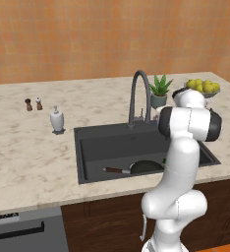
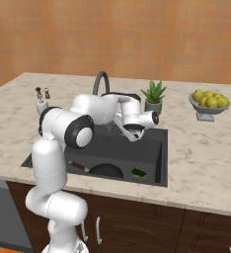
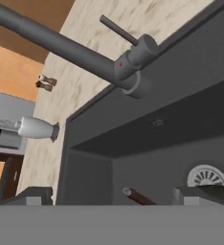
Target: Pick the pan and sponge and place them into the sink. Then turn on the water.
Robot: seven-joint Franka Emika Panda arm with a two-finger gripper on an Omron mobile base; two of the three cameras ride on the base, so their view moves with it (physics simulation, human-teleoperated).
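**Faucet lever approach: pan and sponge already in basin**

Sink contents first, reading left to right in the right base view: pan lies on the basin floor with its wooden handle pointing left, sponge sits just beside it toward the right wall. I judge both placements done; no water runs from the spout, so the tap is what remains.

Gripper hangs over the basin's back half, in front of the faucet. Its jaws are spread wide with nothing between them; in the hand view the two dark tips stand far apart at the bottom edge.

Relation that matters: in the hand view the faucet lever is a slim rod sticking out from the faucet base, above and slightly left of centre, well apart from the tips. Its long axis runs diagonally across that view, not square to the jaws. I judge I must advance toward the back rim and lift before pushing the lever sideways. Risk: clipping the faucet neck, which crosses the view just beside the lever.
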